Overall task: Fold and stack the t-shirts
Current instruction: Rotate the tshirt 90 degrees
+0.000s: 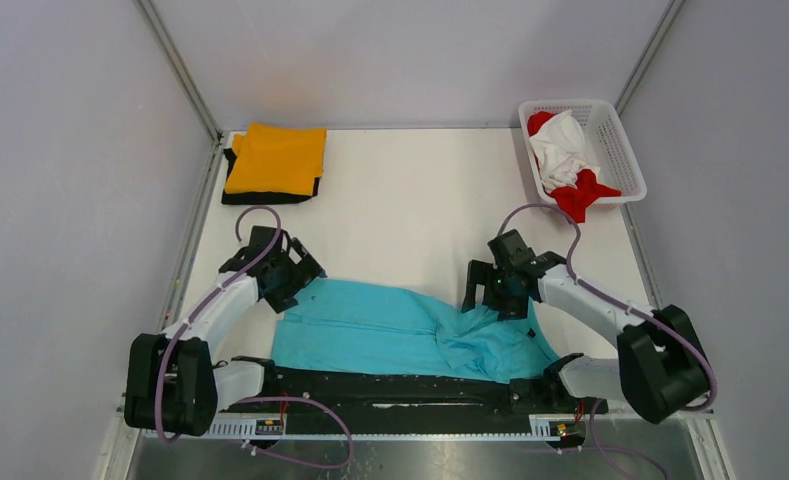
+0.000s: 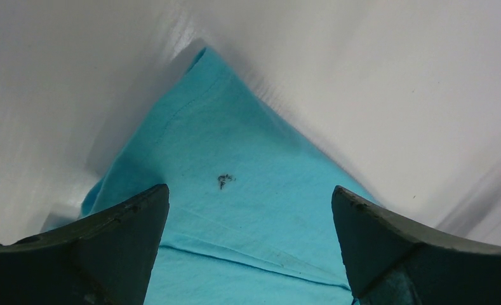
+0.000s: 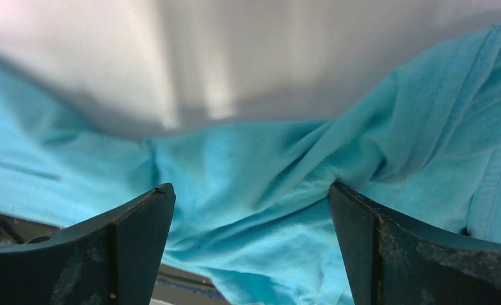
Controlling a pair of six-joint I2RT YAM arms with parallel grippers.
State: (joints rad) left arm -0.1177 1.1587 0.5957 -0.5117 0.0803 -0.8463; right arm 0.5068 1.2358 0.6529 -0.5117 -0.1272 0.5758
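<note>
A turquoise t-shirt [image 1: 390, 330] lies spread and partly bunched across the near middle of the table, its near edge at the arms' bases. My left gripper [image 1: 288, 275] hovers open over its far left corner [image 2: 235, 165], nothing between the fingers. Over the rumpled right part [image 3: 260, 178] stands my right gripper [image 1: 490, 288], also open and holding nothing. At the far left an orange t-shirt [image 1: 275, 158] lies folded on a folded black one [image 1: 232, 180]. A white t-shirt [image 1: 562, 148] and a red one [image 1: 582, 195] lie crumpled in the basket.
The white lattice basket [image 1: 618, 140] stands at the far right corner, the red shirt hanging over its near rim. Grey walls close in the table on three sides. A black rail [image 1: 390, 392] runs between the arm bases at the near edge.
</note>
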